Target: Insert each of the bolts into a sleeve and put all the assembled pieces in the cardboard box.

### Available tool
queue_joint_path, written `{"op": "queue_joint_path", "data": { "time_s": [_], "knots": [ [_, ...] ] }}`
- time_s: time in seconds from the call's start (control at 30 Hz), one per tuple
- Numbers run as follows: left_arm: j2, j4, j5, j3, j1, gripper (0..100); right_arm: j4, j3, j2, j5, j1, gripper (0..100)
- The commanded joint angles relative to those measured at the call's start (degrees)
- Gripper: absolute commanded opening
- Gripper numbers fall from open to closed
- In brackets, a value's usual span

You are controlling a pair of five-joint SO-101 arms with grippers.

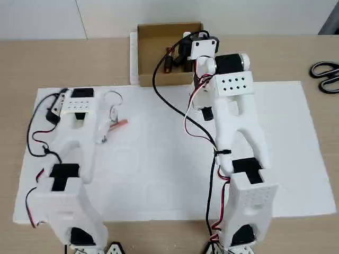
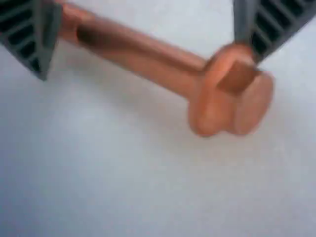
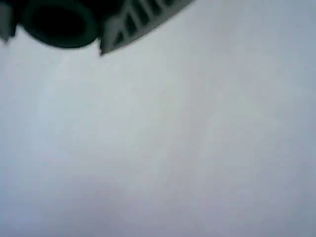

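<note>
Left gripper (image 1: 110, 126) sits low over the white sheet (image 1: 159, 174), toward its far left corner. Jaws are apart, and the orange bolt (image 2: 158, 61) lies on the sheet in the gap. In the left wrist view the shaft runs slantwise from one finger (image 2: 29, 34) towards the other, with the head just under the second fingertip. The bolt therefore lies closer to the closing line than across it. Right gripper (image 1: 172, 59) is over the sheet, just short of the cardboard box (image 1: 159, 29), which stands on the table (image 1: 32, 58) against the sheet's far edge. Its jaws look clamped on a black sleeve (image 3: 59, 22), bore open to the camera. Dark pieces lie in the box, too small to identify. Scissors (image 1: 324, 74) are at the table's right edge. Risks, as judged: closing now could catch the bolt end to end, so it may pivot, skid on the sheet or roll out. A grip near the head would leave the shaft skewed, and it could then jam on the sleeve's rim at insertion. With the sleeve near the box, it could also be dropped in without a bolt.
</note>
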Motion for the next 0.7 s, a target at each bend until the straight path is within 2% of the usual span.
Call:
{"op": "queue_joint_path", "data": {
  "time_s": [0.0,0.13,0.33,0.57,0.67],
  "knots": [
    [1.2,-1.0,0.1,-0.8,-0.3,23,0.7,-1.3,-4.0,0.4,0.2,0.3],
    [3.0,-1.6,0.2,-0.8,-0.3,21,0.7,-1.3,-4.0,0.4,0.2,0.3],
    [3.0,-0.4,-0.4,-2.3,0.1,0,0.7,-1.3,-3.9,0.4,0.3,0.3],
    [3.0,12.0,-0.9,-13.1,2.8,1,0.7,-1.3,-3.6,0.4,0.4,0.3],
    [3.0,17.8,-6.7,-19.9,4.8,1,0.7,-1.3,-1.9,0.4,0.4,0.3]
  ]
}}
